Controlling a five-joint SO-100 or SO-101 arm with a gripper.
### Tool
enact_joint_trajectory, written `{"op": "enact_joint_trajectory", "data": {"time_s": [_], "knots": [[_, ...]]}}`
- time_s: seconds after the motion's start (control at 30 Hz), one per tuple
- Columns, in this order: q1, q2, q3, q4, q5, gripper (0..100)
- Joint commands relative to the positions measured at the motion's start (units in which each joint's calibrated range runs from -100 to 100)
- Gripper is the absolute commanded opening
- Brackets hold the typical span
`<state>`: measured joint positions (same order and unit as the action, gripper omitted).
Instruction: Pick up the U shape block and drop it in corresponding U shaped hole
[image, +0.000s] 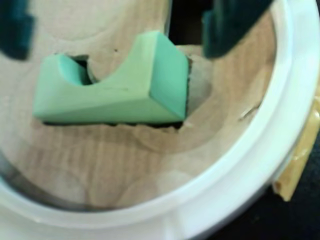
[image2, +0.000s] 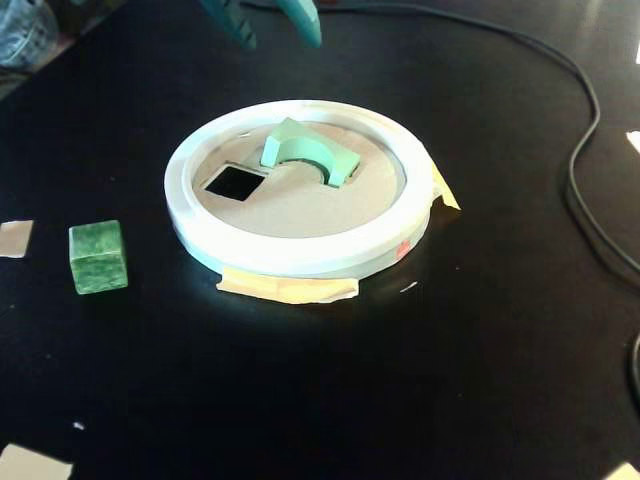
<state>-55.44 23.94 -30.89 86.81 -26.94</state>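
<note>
A: Wrist view first. Report the end effector.

B: The gripper (image: 120, 30) enters from the top edge. Its two dark teal fingers (image: 230, 25) sit at the upper left and upper right corners of the frame, spread wide apart, with nothing between them.

A: Location of the task object?

B: The U shape block (image: 120, 90) lies in the centre-left of the frame, seated partly in the U shaped hole (image: 184, 107), of which only thin dark slivers show along the block's lower and right edges. The block stands proud of the tan disc (image: 100, 160), tilted, with its arch cut facing the top of the frame. The white ring (image: 280, 125) curves along the right and bottom of the frame. The fingers are clear of the block.

A: Fixed view.

B: The gripper (image2: 268, 30) shows only as two teal fingertips at the top edge, spread, above and apart from the ring (image2: 300, 250). The block (image2: 305, 148) protrudes from the disc (image2: 300, 205) in the upper centre. A square cutout (image2: 234, 182) lies just left of it. A marbled green cube (image2: 98, 257) rests on the black table (image2: 400, 380) at centre left, well apart from the ring. Tan tape (image2: 290, 290) shows under the ring's lower edge. A black cable (image2: 590, 130) runs down the right side.
</note>
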Motion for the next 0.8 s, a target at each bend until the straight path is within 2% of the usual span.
{"op": "enact_joint_trajectory", "data": {"time_s": [0.0,0.27,0.47,0.6,0.77], "knots": [[1.1,-6.3,-3.3,-2.3,0.4,65],[2.4,-7.4,-3.1,-3.4,0.5,64],[7.5,-12.2,4.5,-7.5,3.3,65],[7.9,-18.6,21.4,-20.2,3.1,65],[7.9,-31.2,50.0,-46.4,3.1,65]]}}
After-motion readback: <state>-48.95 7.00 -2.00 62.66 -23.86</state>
